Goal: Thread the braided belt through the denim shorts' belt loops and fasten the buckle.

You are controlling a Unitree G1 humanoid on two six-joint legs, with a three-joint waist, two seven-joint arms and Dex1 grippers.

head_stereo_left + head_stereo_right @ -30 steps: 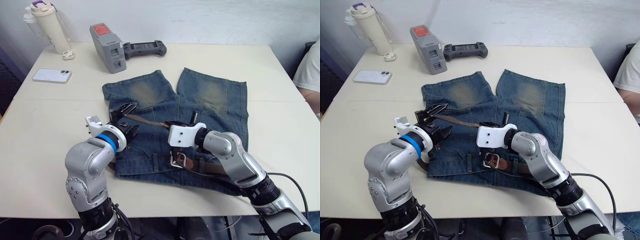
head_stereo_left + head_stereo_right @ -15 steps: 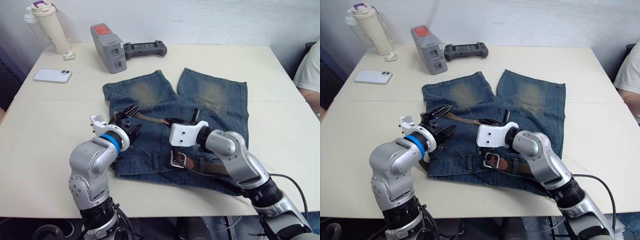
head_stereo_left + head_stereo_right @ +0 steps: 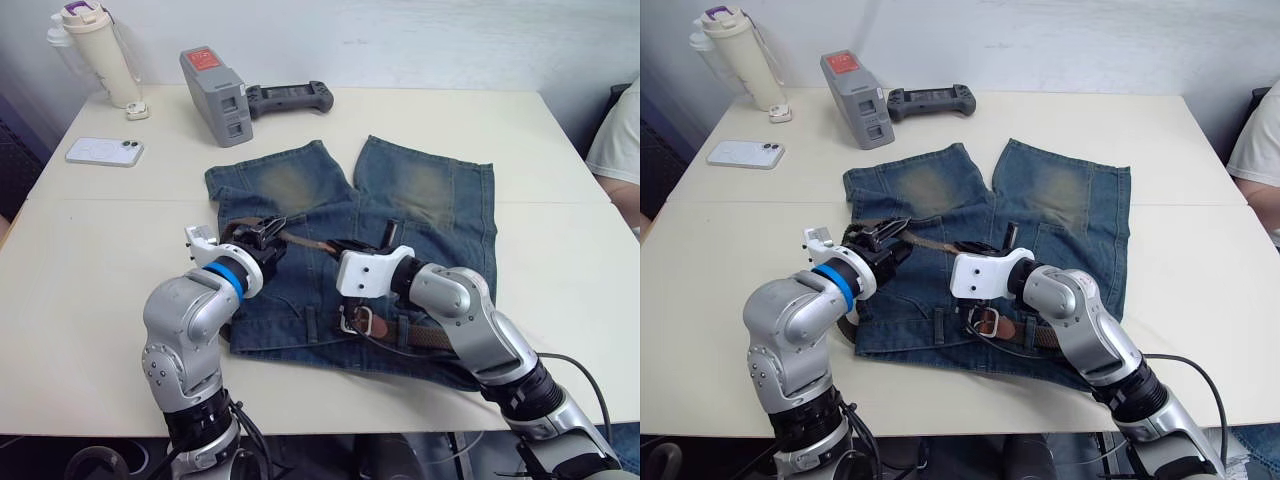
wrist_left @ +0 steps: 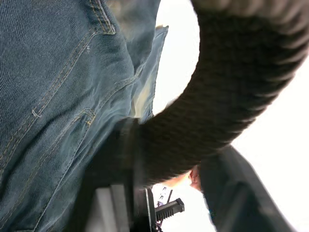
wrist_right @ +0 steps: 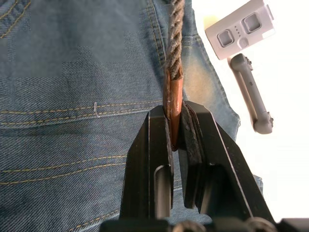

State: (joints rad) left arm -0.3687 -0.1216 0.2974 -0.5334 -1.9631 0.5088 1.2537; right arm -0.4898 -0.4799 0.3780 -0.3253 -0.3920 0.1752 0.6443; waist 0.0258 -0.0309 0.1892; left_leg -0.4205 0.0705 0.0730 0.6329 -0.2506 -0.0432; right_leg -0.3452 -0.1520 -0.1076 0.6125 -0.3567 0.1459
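A: What lies on the table (image 3: 90, 260), largest thing first?

B: I see the denim shorts (image 3: 400, 215) spread flat at its middle, legs pointing away from the robot, a faded yellowish patch on each. The waistband is nearest the robot.

A: And the braided belt (image 3: 305, 241)?

B: It runs across the shorts. One stretch lies along the waistband, where the buckle (image 3: 357, 319) rests near the middle, just below the right wrist. Another stretch hangs taut between the two grippers.

A: The right gripper (image 5: 175, 140)?

B: In its wrist view I see the fingers pinched narrow on the belt's tan leather tip, the braid leading away from them.

A: The left gripper (image 3: 262, 237)?

B: It sits over the shorts' left half with the braid passing thick across its wrist view. It appears to be still closing on the strap, though the blur there leaves me unsure.

A: Any writing?

B: None I can read. A grey device with a red label (image 3: 217, 96) stands at the far side, a dark controller (image 3: 292, 97) beside it, a white phone (image 3: 104, 151) and a cream bottle (image 3: 96, 52) at the far left.
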